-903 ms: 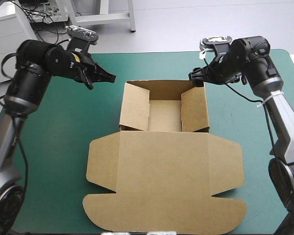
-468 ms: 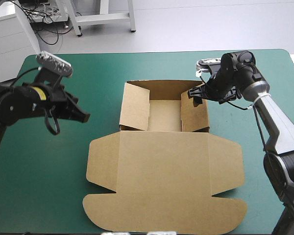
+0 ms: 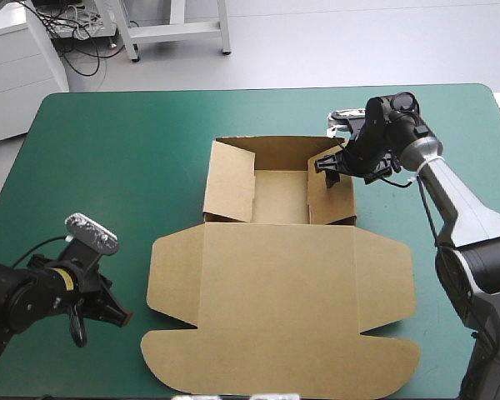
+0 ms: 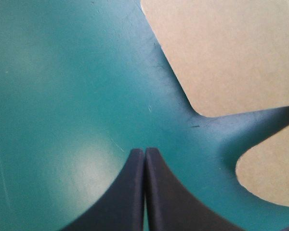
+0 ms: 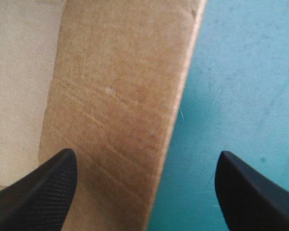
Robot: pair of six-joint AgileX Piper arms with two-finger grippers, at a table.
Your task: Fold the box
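Nothing is in hand: the wide-open right gripper straddles the raised right wall of the box, probably to tuck it next, while the closed left gripper hovers beside the flat lid.

One box, one table, two pairs of jaws

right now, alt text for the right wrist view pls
The open right gripper faces a raised side wall of the brown box, the wall's edge between its fingers: box interior one side, teal-green cover the other.
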